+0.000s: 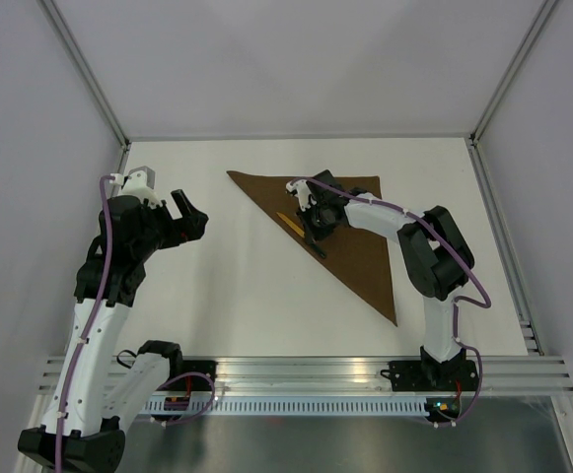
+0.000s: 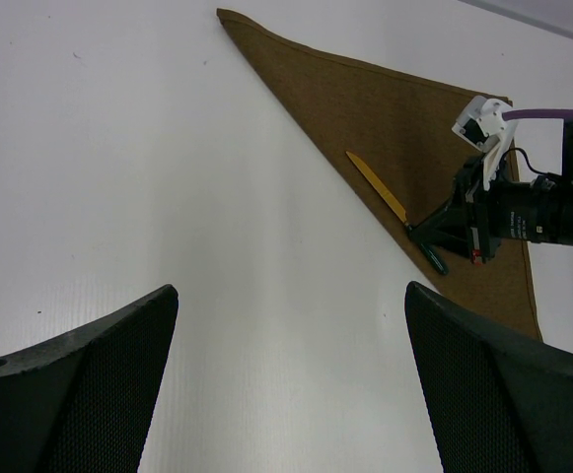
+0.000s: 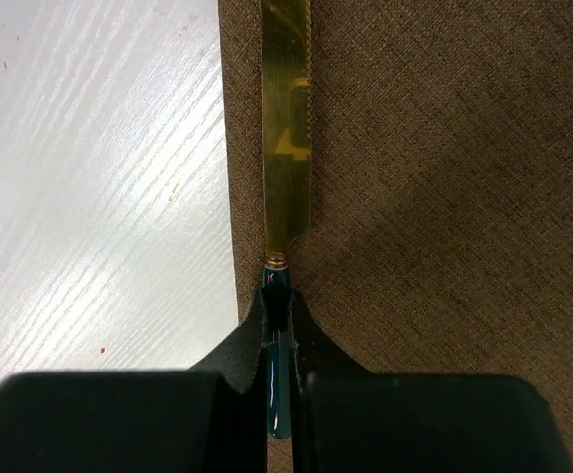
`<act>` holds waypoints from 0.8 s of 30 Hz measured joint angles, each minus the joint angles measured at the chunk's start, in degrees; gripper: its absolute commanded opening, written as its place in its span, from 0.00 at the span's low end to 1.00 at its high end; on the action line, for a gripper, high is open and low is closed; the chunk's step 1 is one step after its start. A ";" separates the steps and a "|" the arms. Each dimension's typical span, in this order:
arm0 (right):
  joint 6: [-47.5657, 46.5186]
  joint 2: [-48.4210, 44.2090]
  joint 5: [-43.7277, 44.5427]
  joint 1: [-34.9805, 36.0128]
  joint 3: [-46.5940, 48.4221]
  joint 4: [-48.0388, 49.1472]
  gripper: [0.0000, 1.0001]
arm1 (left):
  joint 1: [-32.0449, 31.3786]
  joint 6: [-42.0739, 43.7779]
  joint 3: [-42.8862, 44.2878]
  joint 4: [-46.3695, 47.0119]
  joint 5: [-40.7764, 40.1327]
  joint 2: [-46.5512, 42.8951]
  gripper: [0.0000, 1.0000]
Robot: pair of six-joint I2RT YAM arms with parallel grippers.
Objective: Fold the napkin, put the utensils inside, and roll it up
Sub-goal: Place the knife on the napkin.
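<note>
**Count of items, by kind.**

- Desk: one white desk [image 1: 217, 296], filling the centre of the top view.
- Napkin: one dark-brown napkin [image 1: 355, 236], a triangle right of centre. How many layers it has cannot be told from above.
- Utensils: one knife [image 1: 288, 223] with a yellow blade, at the napkin's left edge.
- Arms: two, the left arm [image 1: 118, 256] at lower left and the right arm [image 1: 429, 256] at lower right.
- Fingers: four in all. The two left fingers [image 2: 89, 384] fill the bottom corners of the left wrist view. The two right fingers [image 3: 242, 360] are at the bottom centre of the right wrist view.
</note>
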 measured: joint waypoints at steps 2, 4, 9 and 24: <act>-0.02 0.02 -0.02 0.02 0.00 -0.15 0.01 | 0.00 0.00 0.00 0.00 0.00 0.09 1.00; -0.04 0.02 -0.07 0.07 0.00 -0.24 0.00 | 0.02 0.00 0.00 0.00 0.00 0.17 1.00; -0.04 0.02 -0.26 0.07 -0.02 -0.28 0.15 | 0.02 0.00 0.00 0.00 0.00 0.26 1.00; -0.24 -1.11 -1.90 0.04 0.15 -2.78 0.41 | 0.02 0.07 0.00 0.90 2.54 1.75 0.99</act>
